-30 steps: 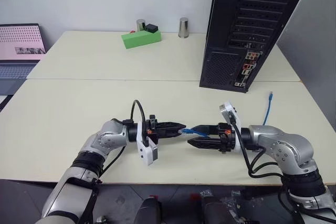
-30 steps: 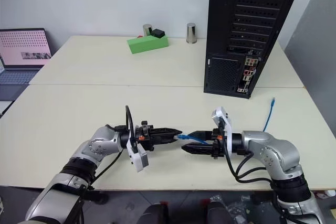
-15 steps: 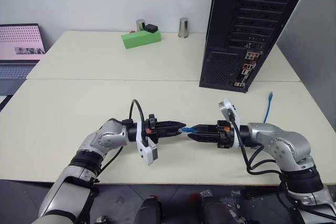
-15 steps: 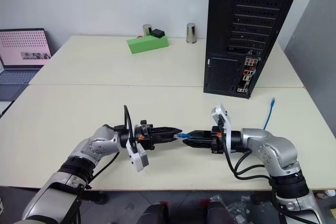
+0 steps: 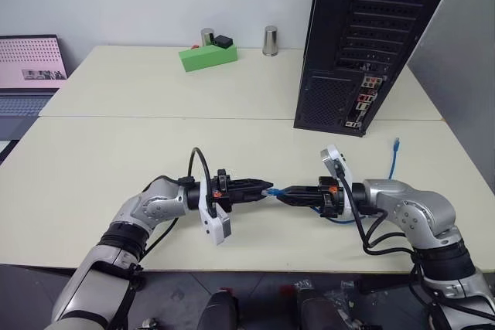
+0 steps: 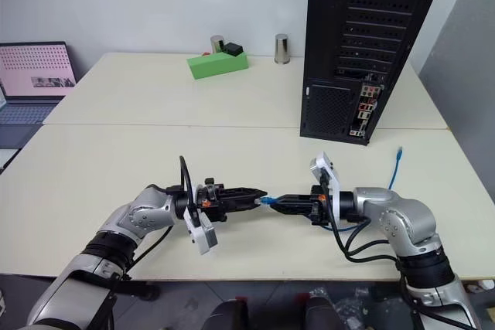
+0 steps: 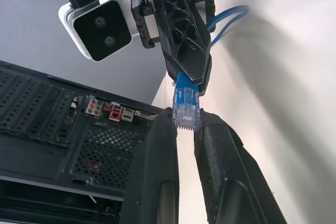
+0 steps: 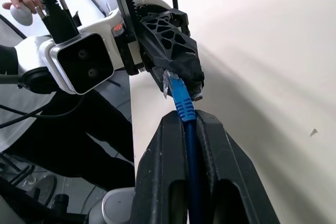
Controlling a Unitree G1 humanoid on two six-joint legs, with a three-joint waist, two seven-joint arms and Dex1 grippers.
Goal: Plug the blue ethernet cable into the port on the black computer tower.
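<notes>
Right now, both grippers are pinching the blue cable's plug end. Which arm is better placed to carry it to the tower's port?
Probably the right. The right gripper grips the blue ethernet cable just behind its plug, leaving the tip free, and sits nearer the black computer tower. The left gripper pinches the plug itself.

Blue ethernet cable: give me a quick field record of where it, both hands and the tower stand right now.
cable: blue ethernet cable, plug end held between both hands above the table, far end lying loose near the tower
left hand: left hand shut on the plug
right hand: right hand shut on the cord just behind the plug
tower: black computer tower upright at the table's far right, rear panel facing the robot
port: port not yet plugged
</notes>
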